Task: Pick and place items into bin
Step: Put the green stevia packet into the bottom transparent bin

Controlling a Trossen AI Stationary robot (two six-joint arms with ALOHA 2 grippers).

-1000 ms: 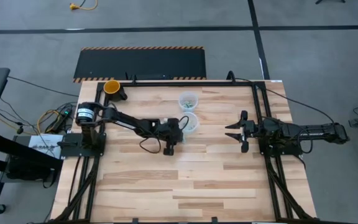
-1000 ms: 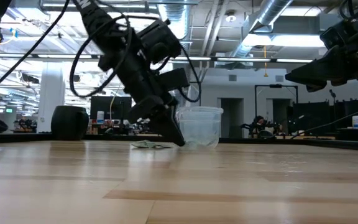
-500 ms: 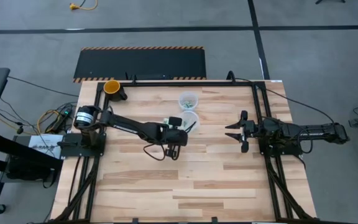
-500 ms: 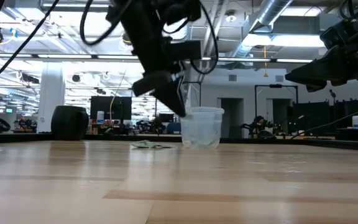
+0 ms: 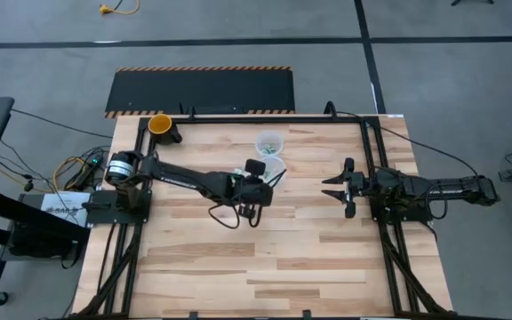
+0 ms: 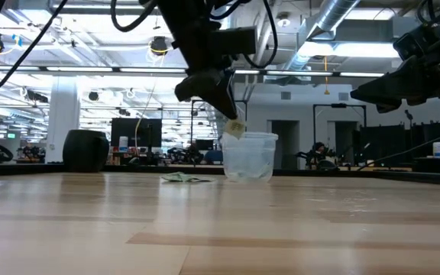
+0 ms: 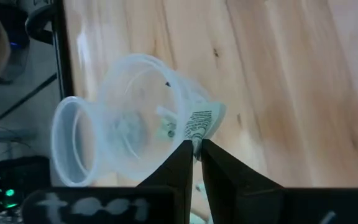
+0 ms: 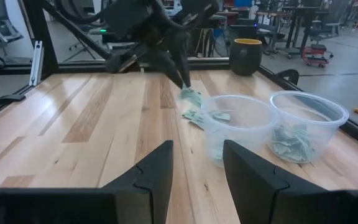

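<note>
Wooden planks form the counter (image 5: 238,258), on which two clear cups stand side by side near the far edge. The left tool (image 6: 234,122) is raised off the counter, just beside the rim of the near cup (image 6: 248,156), with its fingers pinched together on one green-and-white packet (image 6: 235,128). In the left wrist view this packet (image 7: 199,123) shows gripped between the fingertips, hanging at the cup's rim (image 7: 185,99). The near cup holds at least one packet (image 8: 221,116); the far cup (image 5: 269,142) holds a small heap of them (image 8: 291,140). More packets lie loose on the counter (image 6: 180,178), just beside the near cup on the left arm's side. The right tool (image 5: 338,188) rests well apart from the cups on the right side of the counter, held above the surface, its fingers partly open and holding nothing. A dark pot with a yellow rim (image 5: 160,125) stands at the counter's far left corner.
</note>
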